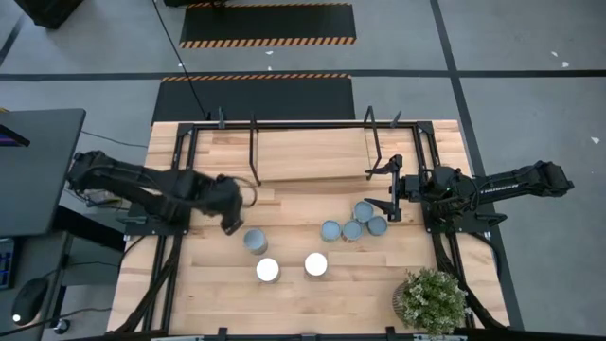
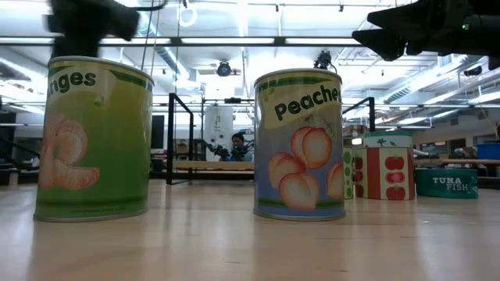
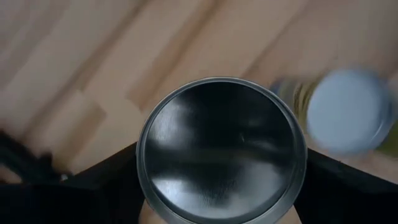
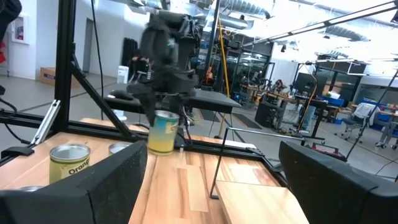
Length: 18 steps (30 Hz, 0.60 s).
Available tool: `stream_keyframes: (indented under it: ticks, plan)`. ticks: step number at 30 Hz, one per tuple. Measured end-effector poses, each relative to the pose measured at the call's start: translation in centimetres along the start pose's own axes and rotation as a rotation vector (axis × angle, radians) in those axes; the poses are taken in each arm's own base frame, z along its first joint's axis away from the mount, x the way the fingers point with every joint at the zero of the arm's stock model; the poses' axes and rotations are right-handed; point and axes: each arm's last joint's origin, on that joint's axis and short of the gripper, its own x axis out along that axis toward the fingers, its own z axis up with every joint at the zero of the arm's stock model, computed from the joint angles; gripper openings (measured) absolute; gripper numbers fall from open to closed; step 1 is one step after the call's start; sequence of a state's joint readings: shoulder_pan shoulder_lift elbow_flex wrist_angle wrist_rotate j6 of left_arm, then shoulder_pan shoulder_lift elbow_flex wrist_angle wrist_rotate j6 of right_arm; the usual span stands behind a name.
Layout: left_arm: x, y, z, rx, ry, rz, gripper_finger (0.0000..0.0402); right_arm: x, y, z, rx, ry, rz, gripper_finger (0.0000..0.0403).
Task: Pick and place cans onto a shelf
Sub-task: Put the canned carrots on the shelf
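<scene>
From above, the left gripper (image 1: pixel 230 210) hangs over the surface's (image 1: pixel 218 298) left half with a can in its grasp, though the arm hides that can here. The shelf (image 1: pixel 308 154) lies at the far side, bare, so that looks like the destination. Seven cans wait: three near the middle, four huddled by the right gripper (image 1: pixel 392 191), which idles just right of the shelf.

At surface level, an oranges can (image 2: pixel 94 140) and a peaches can (image 2: pixel 300 144) stand upright, labels forward.

The left wrist camera stares straight down on the held can's (image 3: pixel 221 149) dark lid, jaws clamped on either side.

The right wrist camera shows that can (image 4: pixel 163 131) lifted clear, while the right jaws sit wide apart, holding nothing.
</scene>
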<state>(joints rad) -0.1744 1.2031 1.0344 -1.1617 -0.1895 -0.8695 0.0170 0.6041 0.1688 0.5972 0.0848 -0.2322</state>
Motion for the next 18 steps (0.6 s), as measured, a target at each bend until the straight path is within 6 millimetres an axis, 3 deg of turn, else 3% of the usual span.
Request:
stream_keyframes:
  ticks: [8, 18]
  plan:
    - [1.7, -0.9, 6.0, 0.088, -0.117, -0.051, 0.0321, 0.0, 0.0, 0.0, -0.003, 0.001, 0.000, 0.0372]
    - [3.2, -2.9, 16.0, 0.119, -0.176, -0.038, 0.0322, 0.2, -0.1, -0.2, -0.008, 0.008, -0.006, 0.0372]
